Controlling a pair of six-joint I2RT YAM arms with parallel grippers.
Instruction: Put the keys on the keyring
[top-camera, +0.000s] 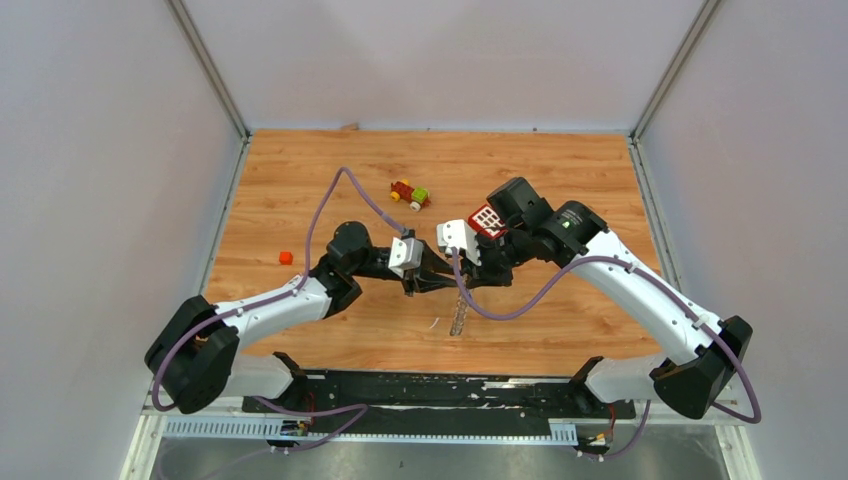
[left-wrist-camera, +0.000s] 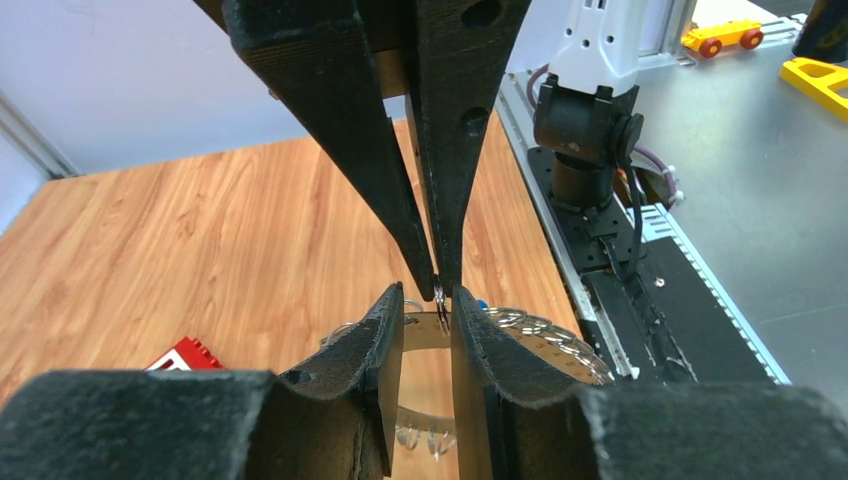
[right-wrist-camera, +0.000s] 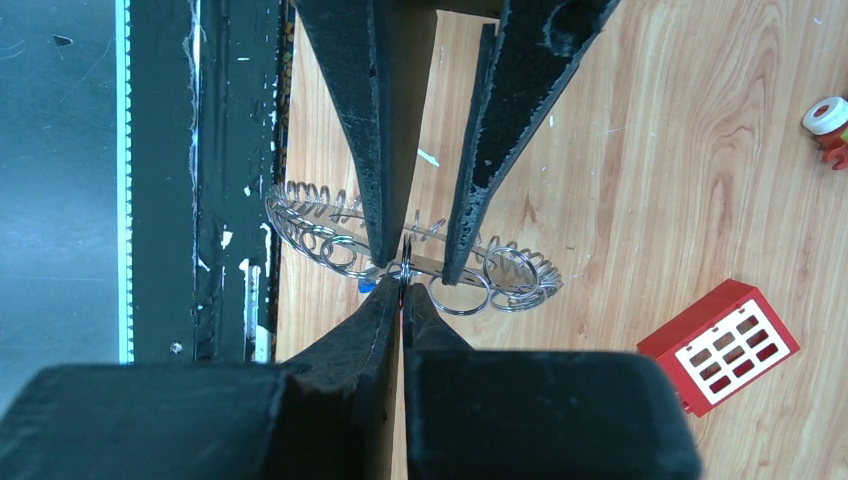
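The keyring (right-wrist-camera: 505, 272), a metal band fringed with silver rings, hangs above the wooden table between both grippers. In the top view the keyring (top-camera: 459, 315) shows as a grey strip below them. My right gripper (right-wrist-camera: 403, 285) is shut, pinching a small silver ring at the band's edge. A tiny blue key (right-wrist-camera: 368, 285) sits just left of that pinch. My left gripper (left-wrist-camera: 428, 300) faces it from the other side, jaws apart and straddling the band (left-wrist-camera: 545, 338) and the right fingertips (left-wrist-camera: 440, 280). The blue key (left-wrist-camera: 482, 303) peeks out beside the left gripper's right finger.
A red block with white squares (right-wrist-camera: 718, 345) lies on the table by the right arm (top-camera: 600, 260). A red-yellow-green toy (top-camera: 410, 194) sits farther back, and a small orange cube (top-camera: 286, 257) lies at the left. The black base rail (top-camera: 440, 390) runs along the near edge.
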